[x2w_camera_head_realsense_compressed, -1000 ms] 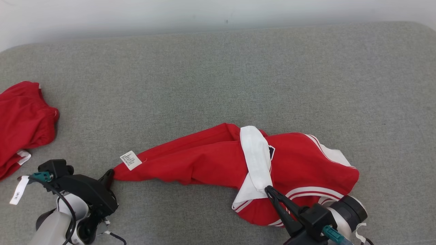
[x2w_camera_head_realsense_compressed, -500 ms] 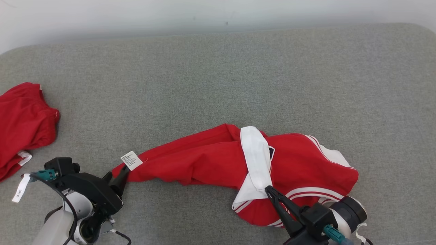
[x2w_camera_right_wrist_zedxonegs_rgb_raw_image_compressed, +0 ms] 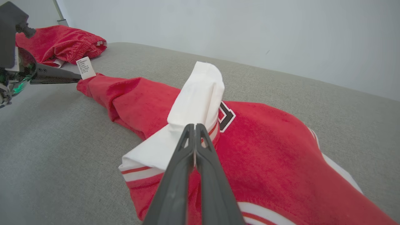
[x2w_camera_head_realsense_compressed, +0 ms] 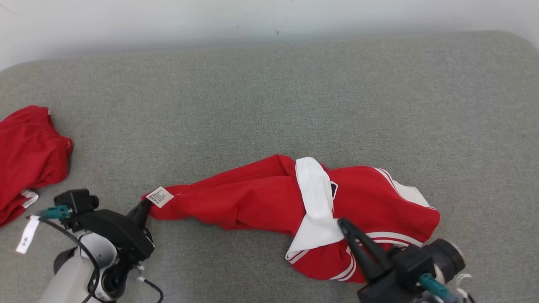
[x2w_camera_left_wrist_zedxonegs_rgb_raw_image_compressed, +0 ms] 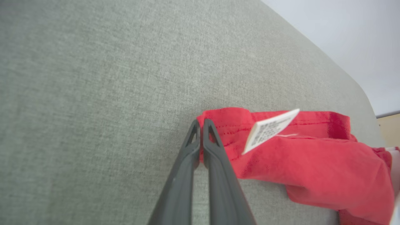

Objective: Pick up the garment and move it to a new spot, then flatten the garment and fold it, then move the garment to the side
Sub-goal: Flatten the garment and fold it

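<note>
The garment (x2w_camera_head_realsense_compressed: 261,200) is a red shirt with white sleeves (x2w_camera_head_realsense_compressed: 313,193), lying stretched out in a long bunch on the grey cushion (x2w_camera_head_realsense_compressed: 269,97). My left gripper (x2w_camera_head_realsense_compressed: 145,205) is shut on its left end, just beside the white care label (x2w_camera_head_realsense_compressed: 160,196). The left wrist view shows the fingers (x2w_camera_left_wrist_zedxonegs_rgb_raw_image_compressed: 215,156) pressed together at the red hem (x2w_camera_left_wrist_zedxonegs_rgb_raw_image_compressed: 225,125) by the label (x2w_camera_left_wrist_zedxonegs_rgb_raw_image_compressed: 268,129). My right gripper (x2w_camera_head_realsense_compressed: 342,223) is shut at the edge of a white sleeve; in the right wrist view its tips (x2w_camera_right_wrist_zedxonegs_rgb_raw_image_compressed: 194,126) meet on the white fold (x2w_camera_right_wrist_zedxonegs_rgb_raw_image_compressed: 200,93).
A second red garment (x2w_camera_head_realsense_compressed: 29,151) lies bunched at the cushion's left edge and also appears at the top left of the right wrist view (x2w_camera_right_wrist_zedxonegs_rgb_raw_image_compressed: 59,43). A pale wall (x2w_camera_head_realsense_compressed: 269,17) runs along the back. Bare grey cushion spreads behind and to the right of the shirt.
My left gripper moved right to the shirt's left end and shut there; that end and its label rose slightly. My right gripper shifted a little to the right. The head view moved slightly.
</note>
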Tool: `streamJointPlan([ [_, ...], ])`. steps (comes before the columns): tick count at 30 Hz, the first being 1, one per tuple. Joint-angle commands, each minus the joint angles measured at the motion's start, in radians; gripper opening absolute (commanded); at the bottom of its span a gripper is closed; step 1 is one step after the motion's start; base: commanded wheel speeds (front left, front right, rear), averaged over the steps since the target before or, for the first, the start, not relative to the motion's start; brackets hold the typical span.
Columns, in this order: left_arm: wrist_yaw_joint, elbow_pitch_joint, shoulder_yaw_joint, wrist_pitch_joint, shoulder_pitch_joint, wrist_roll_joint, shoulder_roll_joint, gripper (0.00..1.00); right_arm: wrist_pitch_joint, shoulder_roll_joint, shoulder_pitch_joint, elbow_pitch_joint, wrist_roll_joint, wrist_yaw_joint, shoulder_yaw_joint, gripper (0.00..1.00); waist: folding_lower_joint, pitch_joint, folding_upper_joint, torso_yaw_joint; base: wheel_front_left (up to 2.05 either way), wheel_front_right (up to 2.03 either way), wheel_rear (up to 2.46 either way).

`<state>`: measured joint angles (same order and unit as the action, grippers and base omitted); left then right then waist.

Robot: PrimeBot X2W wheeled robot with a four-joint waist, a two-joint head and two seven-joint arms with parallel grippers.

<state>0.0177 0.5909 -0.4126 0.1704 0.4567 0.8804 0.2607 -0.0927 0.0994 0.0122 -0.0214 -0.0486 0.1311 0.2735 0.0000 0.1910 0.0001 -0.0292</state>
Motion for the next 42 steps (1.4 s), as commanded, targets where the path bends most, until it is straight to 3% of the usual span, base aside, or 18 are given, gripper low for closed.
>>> streamJointPlan([
  [1,-0.004,-0.017,0.005,-0.014,0.003,-0.013,0.01,0.0,-0.011,-0.001,0.0,0.018,-0.009,-0.001,-0.016,0.0,0.0,-0.005,-0.0001,-0.001,0.0,0.0,0.0],
  [11,-0.029,-0.218,0.036,-0.075,0.023,-0.037,0.061,0.0,-0.019,0.015,0.069,0.143,0.008,-0.001,-0.145,0.0,0.0,-0.053,-0.0001,-0.02,0.0,0.0,0.0],
  [23,-0.089,-0.512,0.096,0.021,0.181,-0.034,0.139,0.0,0.016,0.112,0.393,0.198,-0.041,-0.001,-0.288,0.0,0.0,-0.119,-0.0001,-0.032,0.0,0.0,0.0],
  [33,-0.115,-0.546,0.071,0.115,0.311,-0.072,0.171,0.0,0.036,0.203,0.617,0.125,-0.077,-0.001,-0.319,0.0,0.0,-0.152,-0.0001,-0.02,0.0,0.0,0.0],
  [42,-0.11,-0.532,0.057,0.145,0.344,-0.065,0.174,0.0,0.072,0.224,0.713,0.054,-0.119,-0.001,-0.261,0.0,0.0,-0.132,-0.0001,-0.02,0.0,0.0,0.0],
])
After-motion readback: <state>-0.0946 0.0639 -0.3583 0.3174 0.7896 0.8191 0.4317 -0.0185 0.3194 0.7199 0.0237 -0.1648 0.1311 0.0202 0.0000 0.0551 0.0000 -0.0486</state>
